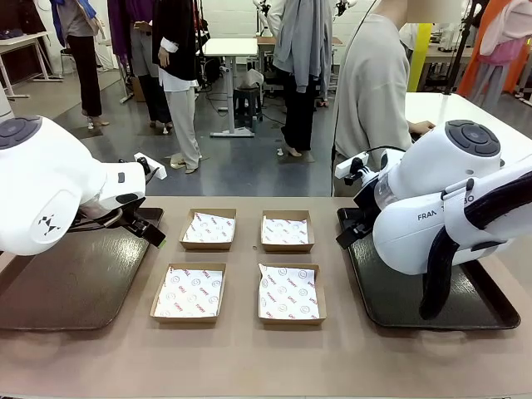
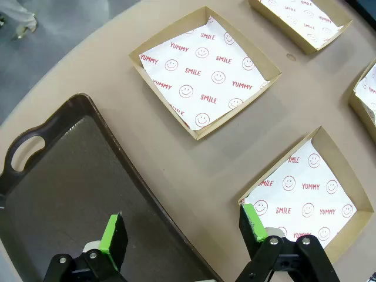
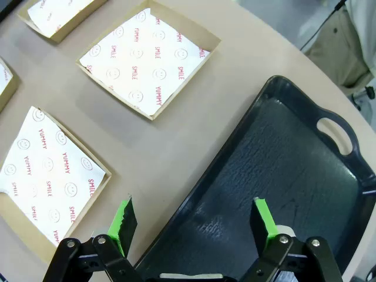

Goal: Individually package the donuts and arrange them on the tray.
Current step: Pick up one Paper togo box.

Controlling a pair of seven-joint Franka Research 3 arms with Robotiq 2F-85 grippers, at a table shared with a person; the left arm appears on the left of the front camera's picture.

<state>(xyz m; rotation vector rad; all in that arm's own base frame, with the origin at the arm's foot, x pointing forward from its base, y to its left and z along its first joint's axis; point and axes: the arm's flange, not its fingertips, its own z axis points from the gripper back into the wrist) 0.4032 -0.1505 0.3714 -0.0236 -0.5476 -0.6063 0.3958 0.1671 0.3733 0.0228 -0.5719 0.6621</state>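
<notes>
The donuts are out of view. A dark tray (image 1: 75,287) lies at the table's left and another dark tray (image 1: 399,309) at its right, both bare. My left gripper (image 1: 152,232) hovers open over the left tray's inner edge; in the left wrist view the left gripper (image 2: 182,229) spans that tray's rim (image 2: 59,194) with nothing between the green pads. My right gripper (image 1: 347,236) stands open above the right tray's far-left corner; the right wrist view shows the right gripper (image 3: 192,217) empty over the tray's edge (image 3: 282,170).
Several open cardboard boxes lined with smiley-print paper sit between the trays: far left (image 1: 209,229), far right (image 1: 287,231), near left (image 1: 189,292), near right (image 1: 289,293). A person (image 1: 374,91) stands at the far side, a hand on a white table.
</notes>
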